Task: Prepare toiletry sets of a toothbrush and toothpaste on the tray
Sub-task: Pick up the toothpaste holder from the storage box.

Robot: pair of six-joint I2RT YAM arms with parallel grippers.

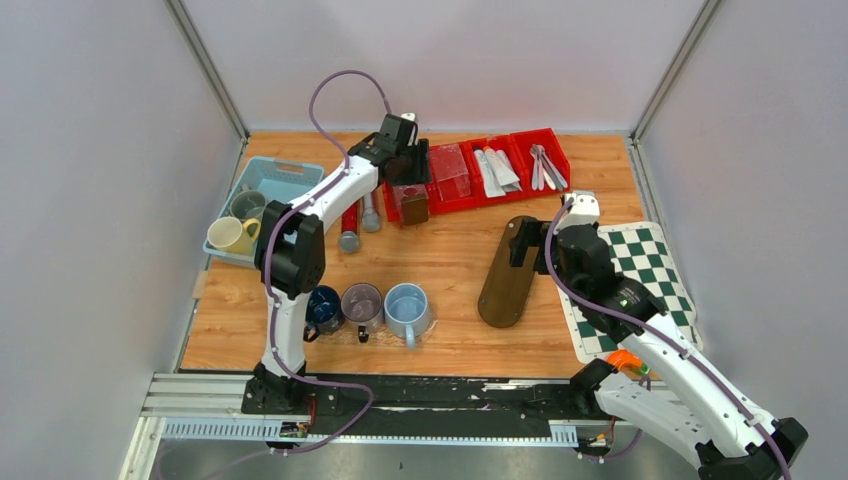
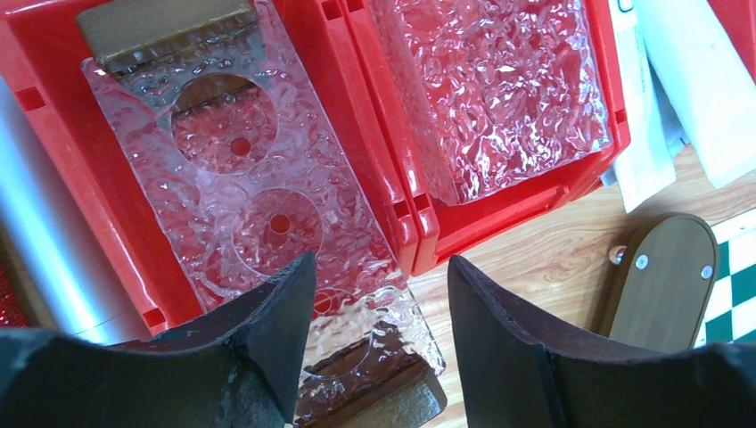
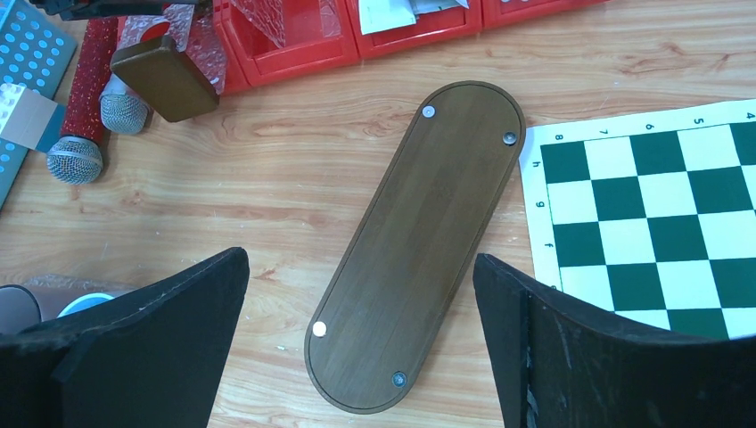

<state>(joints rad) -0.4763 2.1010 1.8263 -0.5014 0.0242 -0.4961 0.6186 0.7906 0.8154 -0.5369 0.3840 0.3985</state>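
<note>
1. Wooden tabletop (image 1: 440, 260) filled the overhead view, and we saw a row of red bins (image 1: 455, 203) standing side by side along its far edge.
2. We found the toothpaste tubes (image 1: 497, 170), white and flat, lying together in the third bin from the left.
3. The spoons (image 1: 545, 165), thin and metal, lay in the rightmost bin, just beside the tubes' bin.
4. A dark brown oval tray (image 1: 505, 275) lay at an angle on the table. It was nearer to us than the bins and well apart from the tubes and spoons.
5. The left gripper (image 2: 382, 263) hung over the leftmost bin with its fingers spread apart and nothing pinched between them.
6. Below it we saw a clear holder (image 2: 258, 178) of dimpled plastic with round holes and wooden ends. It rested tilted, with one end in the bin and the other sticking out over the table.
7. The right gripper (image 3: 361, 259) hovered above the tray with its jaws spread wide, gripping nothing.
8. A green and white chessboard mat (image 1: 640, 270) lay just to the right of the tray.
9. Three mugs (image 1: 362, 305) stood in a row near the left arm's base.
</note>
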